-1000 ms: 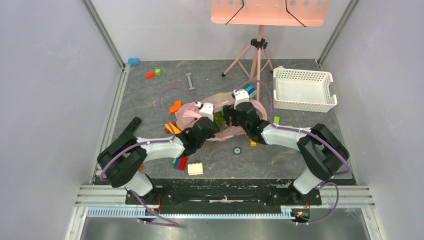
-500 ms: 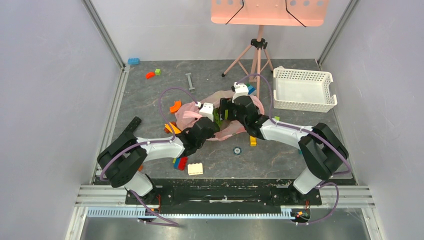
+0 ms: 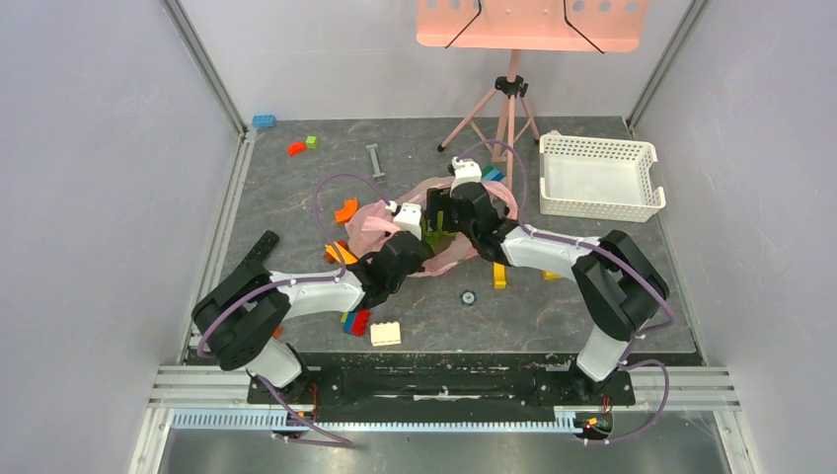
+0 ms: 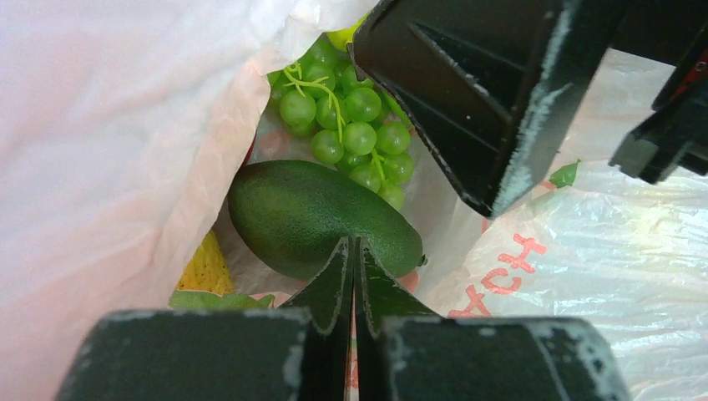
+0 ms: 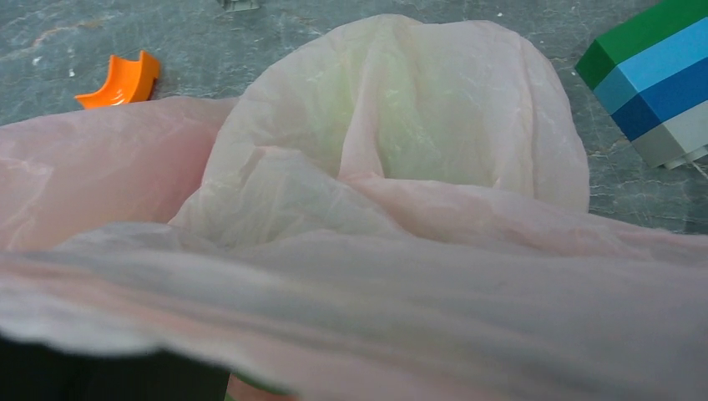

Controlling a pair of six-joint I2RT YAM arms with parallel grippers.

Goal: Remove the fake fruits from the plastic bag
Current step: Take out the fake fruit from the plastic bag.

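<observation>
The pink plastic bag (image 3: 370,219) lies mid-table between both arms. My left gripper (image 4: 355,251) is shut on a thin fold of the bag's rim (image 4: 125,125), holding the mouth up. Inside lie fake fruits: a dark green avocado (image 4: 309,213), green grapes (image 4: 346,125) and a yellow lemon (image 4: 204,266) at the lower left. My right gripper (image 4: 558,180) stands open at the bag's mouth, one black finger (image 4: 467,83) over the grapes. In the right wrist view the bag's film (image 5: 392,167) covers the fingers.
A white lattice basket (image 3: 597,176) stands at the back right beside a pink tripod (image 3: 503,109). Loose building blocks lie around the bag: an orange one (image 3: 345,209), a yellow one (image 3: 498,276), a cream one (image 3: 386,334) and a blue-green stack (image 5: 659,75).
My right arm has swung left and away from its base, bringing its gripper over the bag's mouth. The left arm has stayed put with the bag's rim in its grip.
</observation>
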